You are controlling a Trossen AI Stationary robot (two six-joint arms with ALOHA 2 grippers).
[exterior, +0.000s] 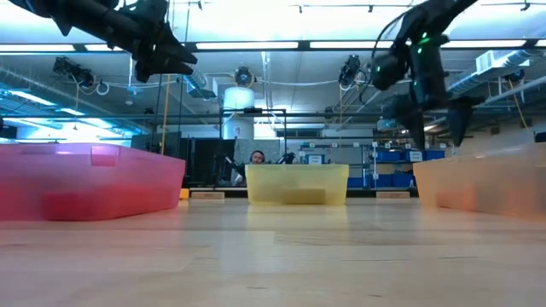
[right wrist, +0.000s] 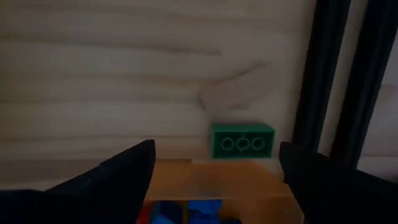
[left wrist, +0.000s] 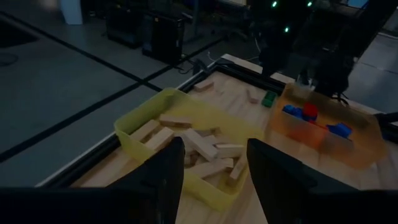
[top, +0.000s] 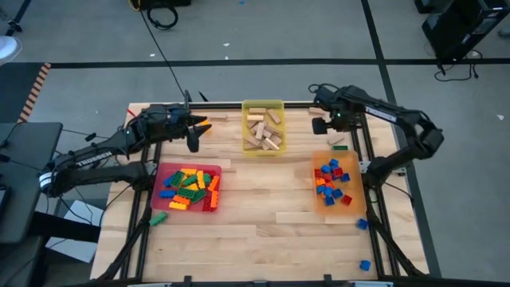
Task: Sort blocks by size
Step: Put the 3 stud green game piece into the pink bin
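A yellow tray (top: 277,104) at the far middle holds tan wooden blocks (top: 264,130). Long studded bricks (top: 190,186) fill the red tray (top: 162,169) at the left. Short blue and red bricks (top: 332,180) lie in the orange tray (top: 356,209) at the right. My left gripper (top: 195,134) hangs open in the air left of the yellow tray, and its wrist view (left wrist: 214,180) shows nothing between the fingers. My right gripper (top: 328,126) points down, open, above a green brick (right wrist: 241,140) lying flat on the table against the orange tray's far wall.
A small orange piece (top: 203,125) shows beside my left gripper. Loose on the table are a green brick (top: 158,217) near the red tray's front corner and two blue bricks (top: 362,224) (top: 365,265) at the front right. Bare wood (top: 263,223) spans the near middle.
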